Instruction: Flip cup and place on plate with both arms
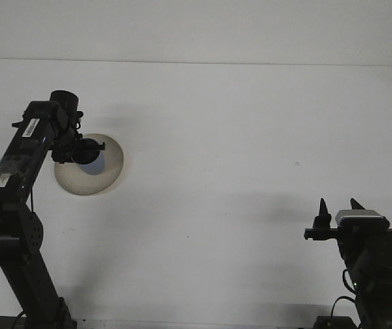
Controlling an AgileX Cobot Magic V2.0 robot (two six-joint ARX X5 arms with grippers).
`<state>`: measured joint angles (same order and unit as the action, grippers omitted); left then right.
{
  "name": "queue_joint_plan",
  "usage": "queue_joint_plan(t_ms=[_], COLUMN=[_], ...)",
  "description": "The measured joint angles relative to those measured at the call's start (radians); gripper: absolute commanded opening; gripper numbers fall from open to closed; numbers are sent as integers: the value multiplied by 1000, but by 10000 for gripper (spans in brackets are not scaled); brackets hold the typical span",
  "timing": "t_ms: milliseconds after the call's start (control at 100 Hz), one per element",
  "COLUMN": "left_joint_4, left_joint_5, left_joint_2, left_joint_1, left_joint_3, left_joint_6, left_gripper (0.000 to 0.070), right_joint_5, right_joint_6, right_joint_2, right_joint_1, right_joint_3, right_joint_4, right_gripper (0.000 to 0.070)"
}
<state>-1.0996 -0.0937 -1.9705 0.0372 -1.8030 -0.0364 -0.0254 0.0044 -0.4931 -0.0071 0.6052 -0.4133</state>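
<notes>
White tabletop [237,171] w/ beige plate [107,175], left hand [86,152] grip unclear over it, right hand [338,212] open, empty

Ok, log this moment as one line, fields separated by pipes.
left tool: over plate, at dark cup | right tool: idle near bottom right, open, empty | cup: above plate, contact unclear

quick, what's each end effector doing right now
Left end effector: over the plate, at a dark cup; open or shut cannot be told.
Right end effector: open, empty, low at the table's near right.
</notes>
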Motion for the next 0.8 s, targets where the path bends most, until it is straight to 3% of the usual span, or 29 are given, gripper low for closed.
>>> queue_joint_plan(t_ms=[60,110,410,800], left_joint_4=[1,1,2,-2], left_joint_5=[13,14,14,19], left_joint_2=[0,0,27,320], left_joint_1=[0,0,7,27], left_joint_3=[0,0,-26,-56], left_joint_6=[-3,-3,-3,-4], left_gripper=[429,470,470,470], right_joint_5=[0,0,0,3], right_joint_6=[0,0,0,0], right_joint_2=[0,0,0,0], right_joint_1=[0,0,0,0], right_joint_3=[0,0,0,0], right_joint_4=[0,0,0,0], right_gripper=[457,456,456,456])
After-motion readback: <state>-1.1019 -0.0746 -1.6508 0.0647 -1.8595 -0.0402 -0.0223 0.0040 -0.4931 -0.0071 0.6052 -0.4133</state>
